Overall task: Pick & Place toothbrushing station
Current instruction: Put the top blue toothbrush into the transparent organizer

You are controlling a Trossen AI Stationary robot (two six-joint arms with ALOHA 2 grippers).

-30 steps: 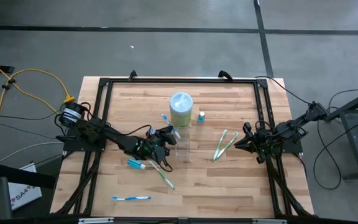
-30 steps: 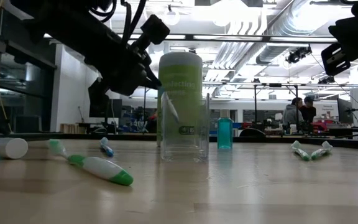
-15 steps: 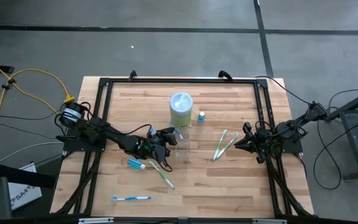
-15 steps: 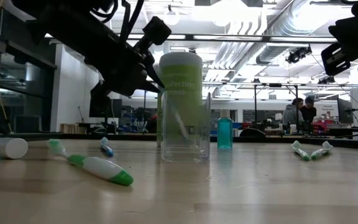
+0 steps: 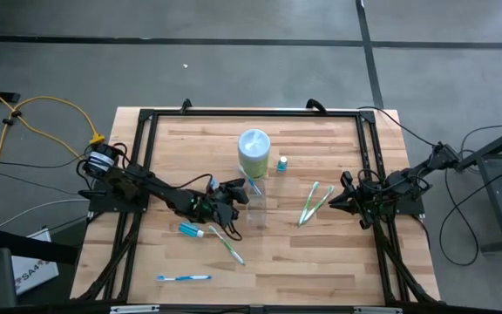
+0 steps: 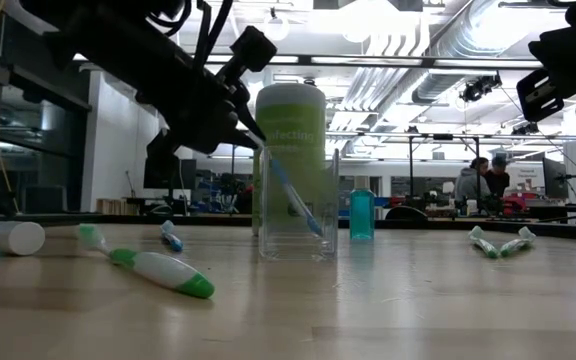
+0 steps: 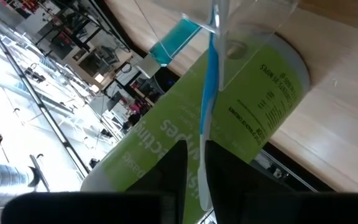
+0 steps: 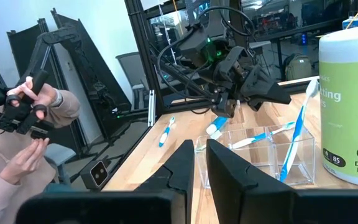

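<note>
High view: wooden table (image 5: 321, 253) with a clear tumbler (image 5: 255, 194) near its middle, just in front of a green-and-white wipes canister (image 5: 254, 153). One blue-and-white toothbrush (image 6: 293, 196) leans inside the tumbler, head up. Left pincer (image 5: 237, 189) hangs just beside the tumbler's rim, fingers slightly apart, with the brush head running up between them in the left wrist view; whether they touch it cannot be told. Right pincer (image 5: 336, 201) waits at the table's right side, fingers close together, holding nothing. Two green-and-white toothbrushes (image 5: 314, 201) lie side by side between tumbler and right pincer. A toothpaste tube (image 5: 191, 229) and another green-and-white toothbrush (image 5: 227, 245) lie in front of the left arm; a blue toothbrush (image 5: 184, 277) lies near the front edge. A small teal bottle (image 5: 282, 162) stands beside the canister.
</note>
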